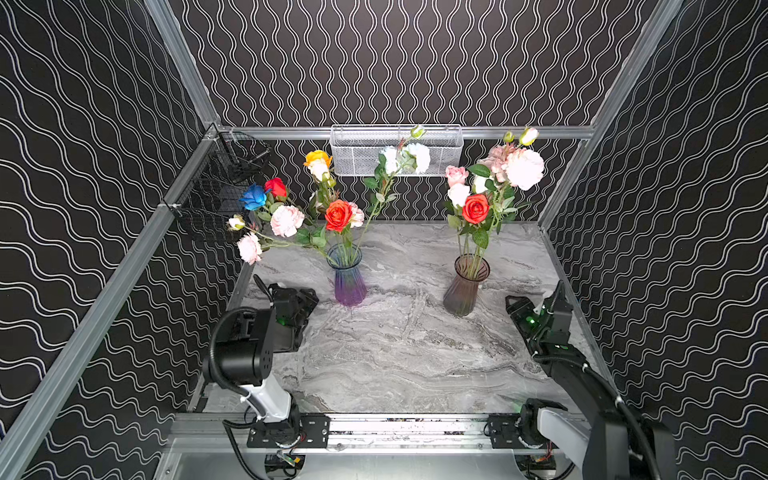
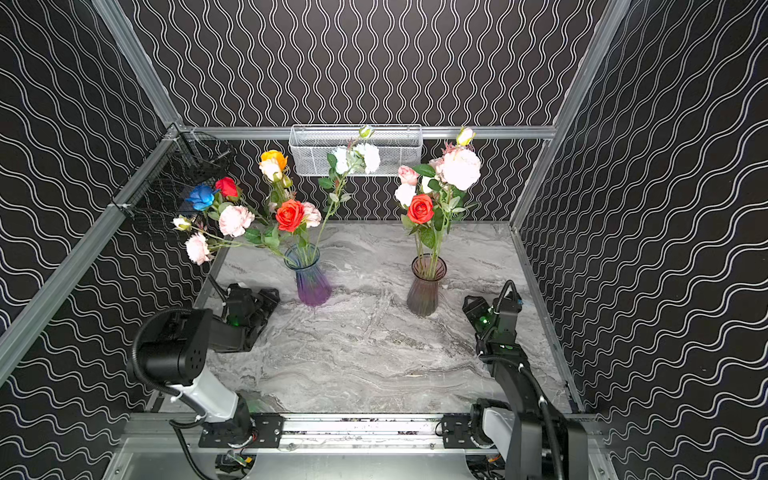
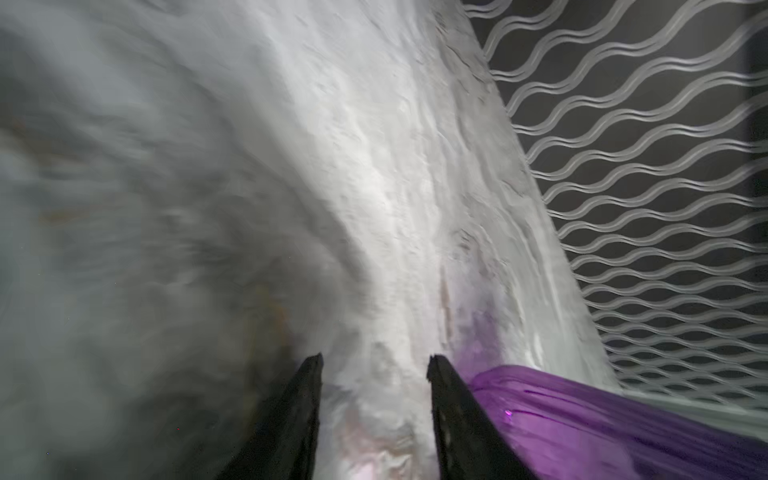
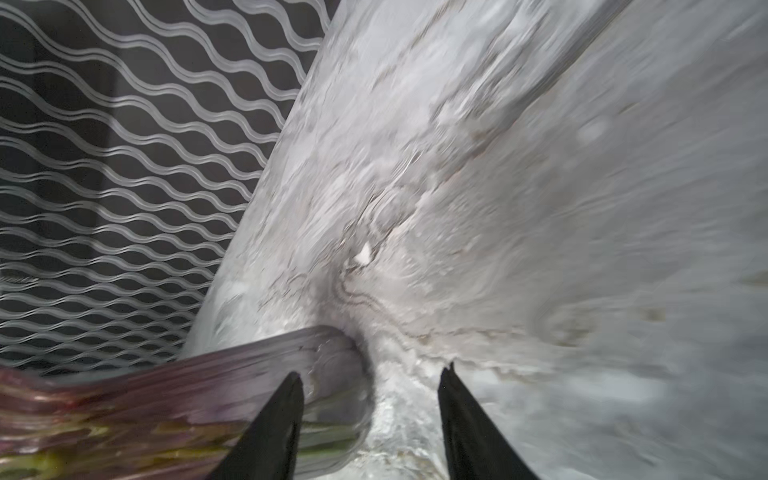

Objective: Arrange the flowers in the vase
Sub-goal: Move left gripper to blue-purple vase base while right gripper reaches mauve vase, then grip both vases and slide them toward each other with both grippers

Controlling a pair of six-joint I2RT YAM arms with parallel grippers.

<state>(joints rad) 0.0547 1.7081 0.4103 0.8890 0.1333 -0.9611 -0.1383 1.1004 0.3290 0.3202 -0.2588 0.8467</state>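
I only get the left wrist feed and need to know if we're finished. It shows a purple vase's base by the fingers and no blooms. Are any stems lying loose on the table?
Observer: None. In both top views the table has no loose stems, and all the flowers stand in vases.
Operator: Vases, plural?
Observer: Yes. A brown vase stands to the right of the purple vase in both top views, and it holds its own bunch.
Operator: Where's the right hand?
Observer: The right hand is low beside the brown vase. It is open and empty.
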